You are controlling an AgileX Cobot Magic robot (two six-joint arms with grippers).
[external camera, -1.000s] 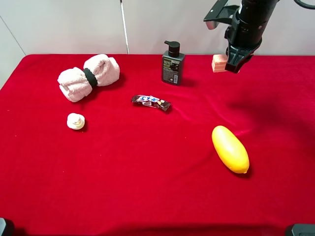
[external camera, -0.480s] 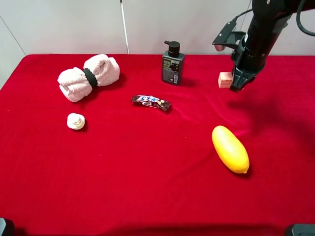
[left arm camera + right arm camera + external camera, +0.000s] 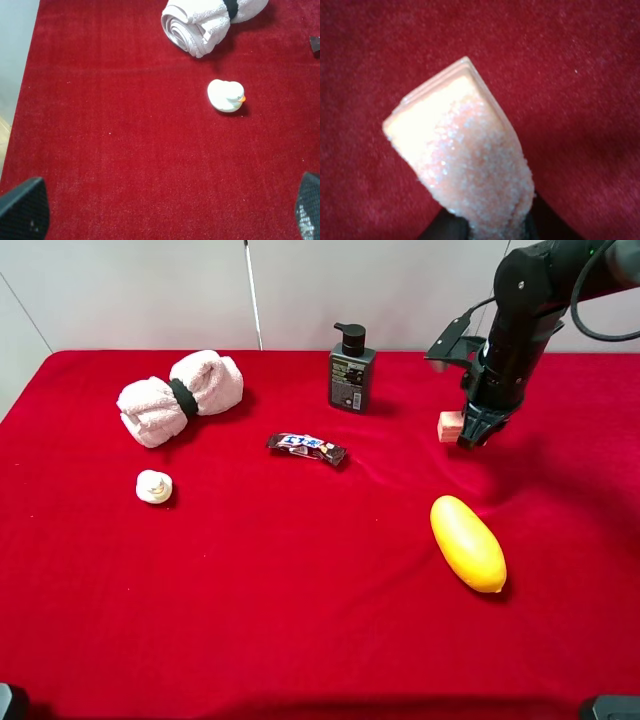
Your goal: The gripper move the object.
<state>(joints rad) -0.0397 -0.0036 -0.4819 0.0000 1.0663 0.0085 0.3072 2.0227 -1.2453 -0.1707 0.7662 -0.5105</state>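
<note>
The right gripper (image 3: 468, 438) is clamping the pale pink soap block (image 3: 449, 426), holding it down close to the red-clothed table (image 3: 300, 620), near its far edge toward the right corner.

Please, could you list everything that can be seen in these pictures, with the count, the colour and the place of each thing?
table cloth: one, red, covers the whole table
rolled towel: one, pale pink with a black band, far left
pump bottle: one, black, far middle
snack bar: one, dark wrapper, middle, in front of the bottle
toy duck: one, white with an orange beak, left, in front of the towel
oval fruit: one, yellow, near right
pink block: one, pale pink, far right, held
right arm: one, black, far right
right fingers: black, closed on the pink block
left fingers: black, apart, holding nothing, over the cloth near the duck
</note>
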